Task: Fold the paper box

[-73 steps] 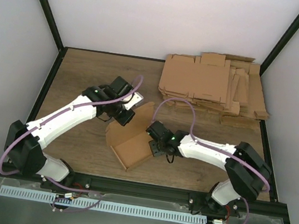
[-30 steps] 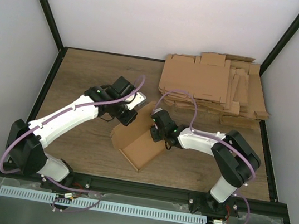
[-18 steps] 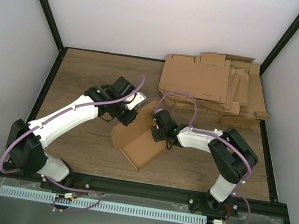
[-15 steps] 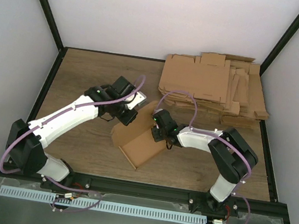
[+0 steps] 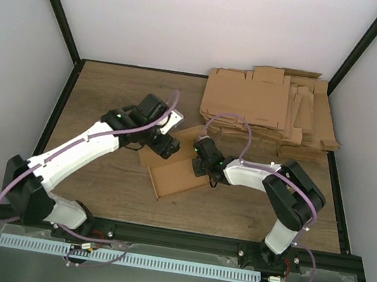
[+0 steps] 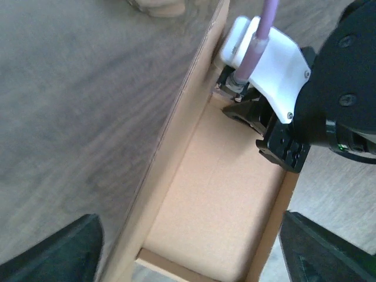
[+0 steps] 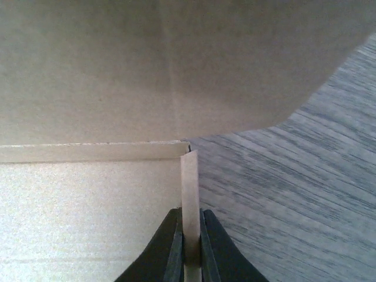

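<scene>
Right gripper [image 7: 189, 238] pressed together on the thin side wall [image 7: 189, 176] of the box [image 5: 173, 174], pinching its upright edge. The box floor lies just to that gripper's left and bare wood surface [image 7: 282, 194] to its right. Directly ahead of the gripper, a broad lid panel [image 7: 176, 59] with a cut corner stands across the view. On the box's opposite side the left gripper [image 5: 165, 145] hangs above the long wall, fingers spread wide and holding nothing.

The likely trouble is that the box hangs on one narrow pinch. A sideways pull by the right gripper could tear or buckle that wall off its score line. With the far side unheld, the whole box may swivel or skid on the wood. The raised walls look free to spring back flat, since no tab appears locked.

The box is plain brown cardboard, a shallow tray half formed. It has one long wall up, a faint crease across its floor, and sits askew between the two arms. Well beyond both grippers, at the far right, lies a pile [image 5: 271, 111] of flat blanks.
</scene>
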Controlling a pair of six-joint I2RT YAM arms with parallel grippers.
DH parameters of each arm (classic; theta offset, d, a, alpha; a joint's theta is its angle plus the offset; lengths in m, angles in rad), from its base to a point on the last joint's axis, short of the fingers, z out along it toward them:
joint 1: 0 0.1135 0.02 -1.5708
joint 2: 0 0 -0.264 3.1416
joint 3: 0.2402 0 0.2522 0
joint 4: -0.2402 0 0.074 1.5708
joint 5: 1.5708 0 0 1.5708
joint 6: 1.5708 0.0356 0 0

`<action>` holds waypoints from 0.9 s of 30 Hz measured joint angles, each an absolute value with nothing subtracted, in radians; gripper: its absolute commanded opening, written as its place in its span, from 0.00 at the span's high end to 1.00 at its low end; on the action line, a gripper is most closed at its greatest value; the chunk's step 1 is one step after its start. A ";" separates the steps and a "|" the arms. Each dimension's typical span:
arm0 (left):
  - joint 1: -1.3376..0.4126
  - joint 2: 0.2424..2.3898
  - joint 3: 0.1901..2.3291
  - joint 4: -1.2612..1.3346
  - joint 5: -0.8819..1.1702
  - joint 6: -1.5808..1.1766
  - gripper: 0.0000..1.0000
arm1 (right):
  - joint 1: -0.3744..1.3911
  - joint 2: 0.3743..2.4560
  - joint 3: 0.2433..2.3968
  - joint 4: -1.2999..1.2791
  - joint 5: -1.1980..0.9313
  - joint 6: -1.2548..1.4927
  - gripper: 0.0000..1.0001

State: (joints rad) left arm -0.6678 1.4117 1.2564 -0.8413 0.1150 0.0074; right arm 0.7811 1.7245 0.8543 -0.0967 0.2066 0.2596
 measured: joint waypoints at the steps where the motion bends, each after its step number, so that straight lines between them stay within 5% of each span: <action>1: -0.669 1.396 1.256 -0.837 0.105 0.002 0.04 | 0.780 1.724 0.854 -0.097 0.216 0.278 0.93; 15: -0.662 1.034 1.209 -0.719 -0.271 -0.226 0.00 | 0.775 1.733 0.892 -0.226 0.358 0.647 0.98; 23: -0.606 0.991 1.045 -0.718 -0.325 -0.401 0.00 | 0.773 1.707 0.914 -0.252 0.337 0.765 0.48; 27: -0.600 0.985 1.018 -0.703 -0.305 -0.427 0.00 | 0.773 1.663 0.911 -0.239 0.310 0.746 0.10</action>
